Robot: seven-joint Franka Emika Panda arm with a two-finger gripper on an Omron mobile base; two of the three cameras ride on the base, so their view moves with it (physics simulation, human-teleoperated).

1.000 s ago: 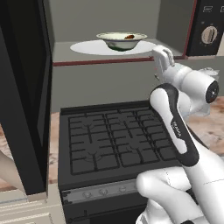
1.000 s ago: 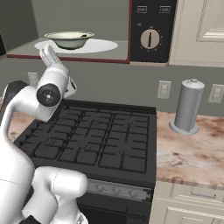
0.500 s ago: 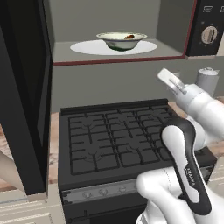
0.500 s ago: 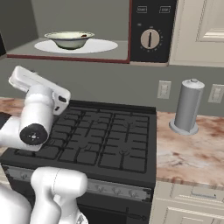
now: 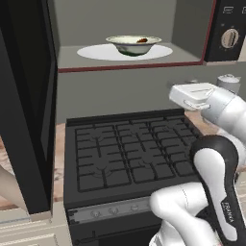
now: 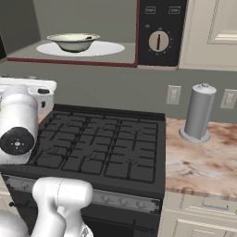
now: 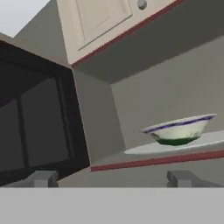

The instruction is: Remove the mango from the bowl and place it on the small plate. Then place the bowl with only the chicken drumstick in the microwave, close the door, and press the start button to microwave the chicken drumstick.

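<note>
**Bowl on the turntable, door open, jaws spread**

The bowl [image 5: 133, 45] sits on the white turntable [image 5: 96, 52] inside the microwave [image 6: 159, 32], near the middle of the cavity. A reddish-brown bit of the drumstick [image 5: 142, 40] shows just above the bowl's rim, toward 2 o'clock of the bowl in the left base view; in the right base view it is a dark speck at the rim's right side.

The door [image 5: 26, 110] stands swung open at 9 o'clock of the left base view, edge-on and tall, well apart from the cavity's right wall. The control panel with its dial [image 6: 159, 40] lies at 3 o'clock of the bowl.

The gripper [image 7: 111, 179] hangs below the cavity and over the stove [image 6: 102, 148], holding nothing. In the hand view its two fingertips [image 7: 43, 178] stand far apart at 6 o'clock, jaws spread wide, with the bowl at 3 o'clock and the door's dark window at 9 o'clock.

A grey canister [image 6: 198, 112] stands on the counter [image 6: 208, 162] at 3 o'clock of the stove.
</note>
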